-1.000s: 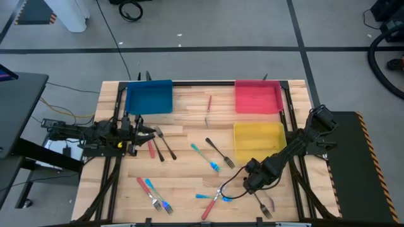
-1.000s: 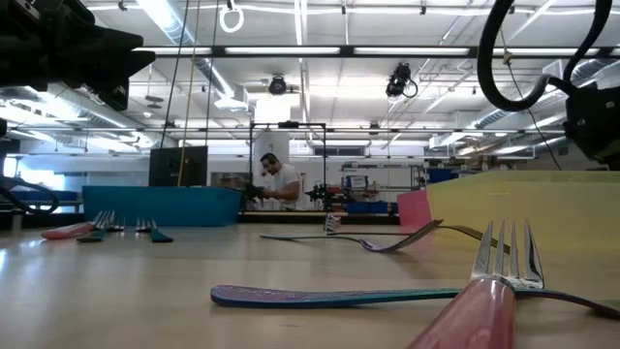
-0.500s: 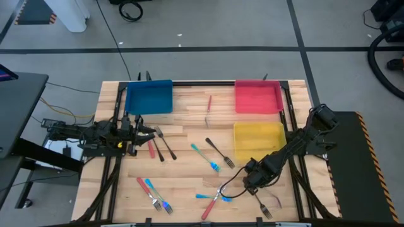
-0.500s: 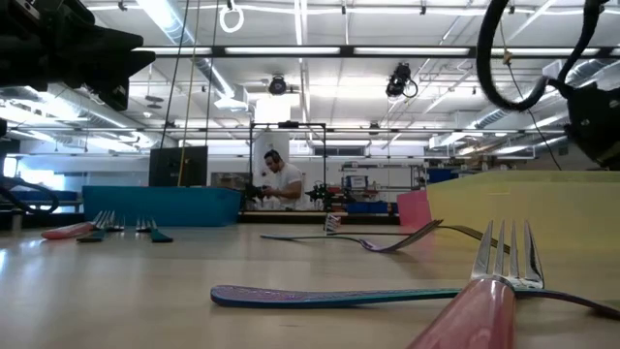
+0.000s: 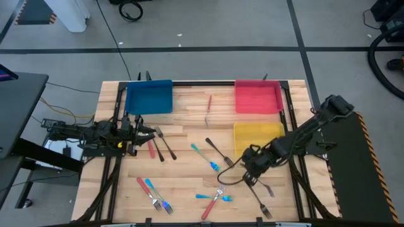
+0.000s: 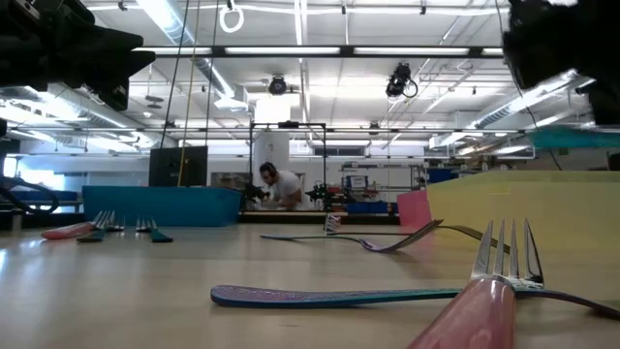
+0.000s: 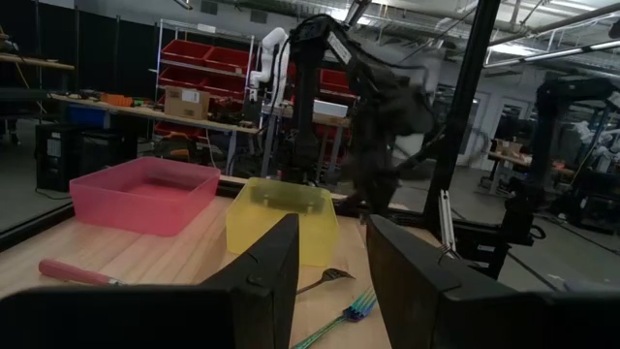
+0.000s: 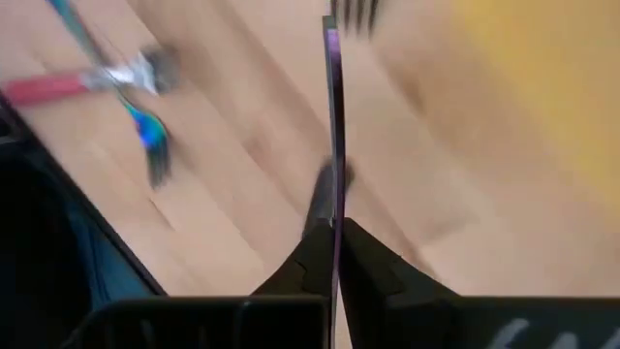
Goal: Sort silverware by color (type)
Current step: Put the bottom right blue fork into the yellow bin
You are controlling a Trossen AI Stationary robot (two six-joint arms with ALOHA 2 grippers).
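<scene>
Small forks lie scattered on the wooden table: a red-handled one (image 5: pixel 209 103), dark ones (image 5: pixel 165 145) (image 5: pixel 218 151) (image 5: pixel 262 203), a light blue one (image 5: pixel 205 156), and red and blue ones (image 5: pixel 151 192) (image 5: pixel 211 200). My right gripper (image 5: pixel 251 169) hangs just in front of the yellow tray (image 5: pixel 257 140), shut on a thin dark fork (image 8: pixel 335 116) that shows edge-on. My left gripper (image 5: pixel 148 131) waits open at the table's left side, its fingers (image 7: pixel 266 281) apart with nothing between them. My right gripper pinches the dark fork's handle (image 8: pixel 334 208) between its two fingers, which slant steeply down from above. The fork runs on ahead of the fingertips along their line, with its tines (image 8: pixel 351 15) pointing back the other way, away from the yellow tray. It shows edge-on above the wood.
A blue tray (image 5: pixel 149 98) stands at the far left and a red tray (image 5: pixel 257 96) at the far right, with the yellow one in front of it. Bare wood lies in the table's middle. A person stands at a bench (image 6: pixel 274 184) far beyond the table.
My right gripper has risen and swung toward the far edge, closer to the yellow tray, rolling as it went. In the low view it has climbed from the right edge to the upper right corner and is blurred.
</scene>
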